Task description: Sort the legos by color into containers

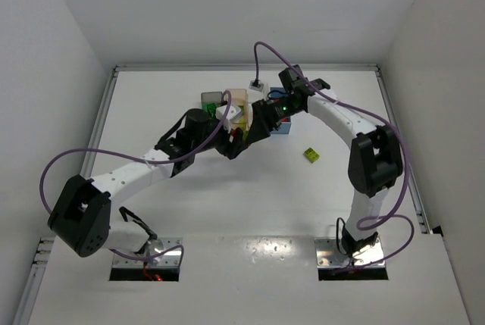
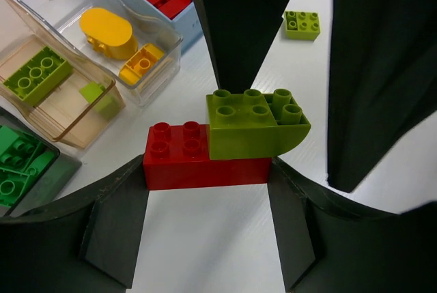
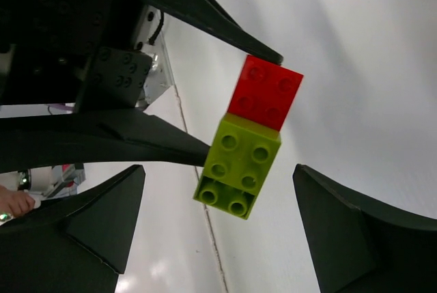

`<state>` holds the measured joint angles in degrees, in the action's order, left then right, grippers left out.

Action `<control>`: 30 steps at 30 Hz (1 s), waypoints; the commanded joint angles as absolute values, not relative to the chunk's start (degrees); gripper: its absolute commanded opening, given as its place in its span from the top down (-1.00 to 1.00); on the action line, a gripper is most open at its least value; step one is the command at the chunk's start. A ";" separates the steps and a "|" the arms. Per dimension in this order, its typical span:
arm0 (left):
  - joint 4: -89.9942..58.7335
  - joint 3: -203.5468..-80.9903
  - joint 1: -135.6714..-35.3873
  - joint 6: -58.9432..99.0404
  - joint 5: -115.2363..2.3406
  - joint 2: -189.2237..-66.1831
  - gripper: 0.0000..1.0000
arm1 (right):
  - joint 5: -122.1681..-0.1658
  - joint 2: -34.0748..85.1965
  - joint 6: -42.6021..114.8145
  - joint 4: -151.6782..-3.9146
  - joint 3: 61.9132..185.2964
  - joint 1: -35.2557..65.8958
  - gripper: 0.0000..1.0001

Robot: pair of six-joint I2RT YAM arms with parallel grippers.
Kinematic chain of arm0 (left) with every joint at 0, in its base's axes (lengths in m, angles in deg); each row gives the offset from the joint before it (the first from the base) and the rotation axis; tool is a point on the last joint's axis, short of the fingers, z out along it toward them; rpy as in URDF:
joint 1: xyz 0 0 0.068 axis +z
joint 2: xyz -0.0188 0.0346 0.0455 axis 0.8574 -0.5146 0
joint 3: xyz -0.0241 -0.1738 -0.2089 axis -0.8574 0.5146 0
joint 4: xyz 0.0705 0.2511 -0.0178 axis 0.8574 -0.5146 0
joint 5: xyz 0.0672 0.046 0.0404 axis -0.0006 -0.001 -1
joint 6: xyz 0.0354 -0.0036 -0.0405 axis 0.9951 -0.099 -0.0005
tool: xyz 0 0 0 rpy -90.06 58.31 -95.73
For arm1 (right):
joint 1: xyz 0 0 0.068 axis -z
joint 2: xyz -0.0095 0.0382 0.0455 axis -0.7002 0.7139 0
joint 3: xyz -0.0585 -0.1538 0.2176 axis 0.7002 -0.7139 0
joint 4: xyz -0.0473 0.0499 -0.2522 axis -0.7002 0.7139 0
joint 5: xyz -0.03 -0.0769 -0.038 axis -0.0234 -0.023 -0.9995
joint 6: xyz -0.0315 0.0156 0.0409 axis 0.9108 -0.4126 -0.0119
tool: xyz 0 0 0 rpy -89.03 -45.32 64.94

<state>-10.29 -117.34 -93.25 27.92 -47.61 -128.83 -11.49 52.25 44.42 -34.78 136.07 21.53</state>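
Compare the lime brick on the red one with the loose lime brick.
The stuck lime brick has six studs and a curved end; the loose lime brick is oblong with six. The stuck one sits on a red brick in the left gripper; the loose one lies alone on the table. Both are lime green.

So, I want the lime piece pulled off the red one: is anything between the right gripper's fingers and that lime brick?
Yes, a finger of the left gripper. The lime brick sits in the gap of the open right gripper, with bare background on one side only. The left gripper, shut on the red brick, has one finger running close beside the lime one.
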 commanded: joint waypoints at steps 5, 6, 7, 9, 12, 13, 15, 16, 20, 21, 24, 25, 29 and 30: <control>-6.48 -119.76 -93.92 27.67 -46.87 -128.50 0.13 | -12.38 53.29 44.77 -37.26 138.67 21.60 -0.17; -6.48 -119.76 -94.44 27.67 -46.87 -128.50 0.13 | -12.38 53.29 44.77 -37.87 138.67 21.60 -0.01; -6.48 -119.76 -94.45 27.67 -46.87 -128.50 0.13 | -12.38 53.29 44.24 -38.48 138.67 21.60 0.31; -6.48 -119.76 -94.45 27.67 -46.87 -128.50 0.13 | -12.38 53.29 44.24 -39.27 138.06 22.12 0.61; -6.48 -119.76 -94.45 27.67 -46.87 -128.50 0.13 | -12.99 52.68 44.24 -39.80 138.06 22.12 0.98; -7.18 -119.76 -94.45 27.67 -46.87 -128.50 0.13 | -13.00 52.67 43.72 -39.81 138.06 22.73 1.00; -7.71 -118.36 -94.45 27.67 -46.87 -128.50 0.13 | -13.52 51.97 43.10 -40.59 138.67 23.26 1.00; -8.24 -117.83 -94.45 27.67 -46.87 -128.50 0.13 | -13.52 51.45 42.31 -41.12 139.46 24.22 1.00; -8.86 -113.88 -94.98 27.15 -46.87 -127.44 0.13 | -15.01 49.77 40.90 -42.53 141.05 27.74 1.00; -9.47 -113.35 -95.50 27.15 -46.35 -126.92 0.13 | -15.63 48.90 40.90 -42.53 141.74 29.14 1.00; -9.47 -112.55 -95.50 26.53 -45.82 -126.92 0.13 | -16.25 46.97 40.90 -43.06 141.75 31.34 1.00; -9.47 -112.55 -95.50 25.66 -45.20 -126.92 0.13 | -16.25 46.09 40.90 -43.06 141.75 32.92 1.00; -3.07 -118.67 -93.49 16.38 -35.38 -129.89 0.13 | -17.82 42.49 40.90 -43.06 137.81 37.49 1.00; -1.93 -120.44 -92.70 13.55 -32.83 -131.47 0.13 | -18.79 41.61 40.90 -43.58 135.45 39.42 1.00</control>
